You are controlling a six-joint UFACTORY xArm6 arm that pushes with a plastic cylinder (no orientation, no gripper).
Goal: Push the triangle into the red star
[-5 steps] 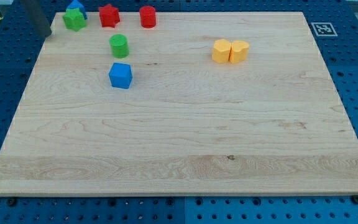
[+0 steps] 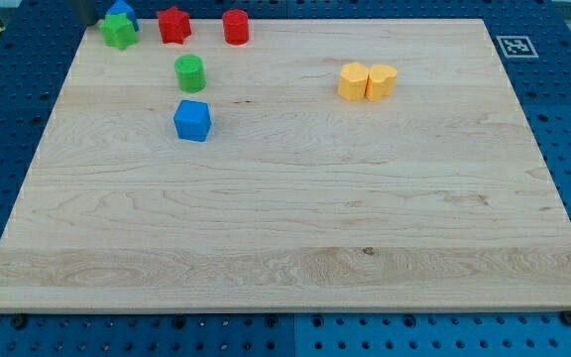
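A blue triangle block sits at the board's top left edge, just behind and touching a green star. The red star lies a short way to their right, apart from them. My rod shows as a dark shape at the view's top left; my tip is just left of the green star and the blue triangle. I cannot tell whether it touches them.
A red cylinder lies right of the red star. A green cylinder and a blue cube-like block lie below. Two yellow blocks touch at the upper right. A tag marks the wooden board's top right corner.
My rod has moved up and to the right, closer to the green star and blue triangle. No block has visibly moved.
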